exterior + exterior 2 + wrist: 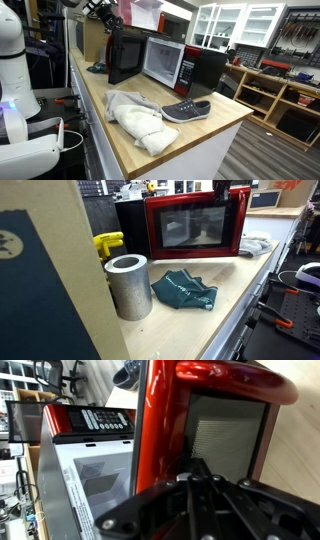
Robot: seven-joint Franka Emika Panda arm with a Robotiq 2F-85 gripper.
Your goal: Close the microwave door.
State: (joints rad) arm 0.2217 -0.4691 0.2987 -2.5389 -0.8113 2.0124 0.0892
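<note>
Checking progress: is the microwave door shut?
Open. The door stands swung out from the microwave, whose pale inside shows.

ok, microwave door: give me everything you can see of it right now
The microwave door is a wide rectangular panel with a glossy red frame around a dark glass window. Its inner face looks black in an exterior view. It stands upright and open, swung well out from the pale cavity of the microwave, and is hinged on the side away from the button panel. The gripper sits at its top free corner; contact can't be confirmed.
</note>
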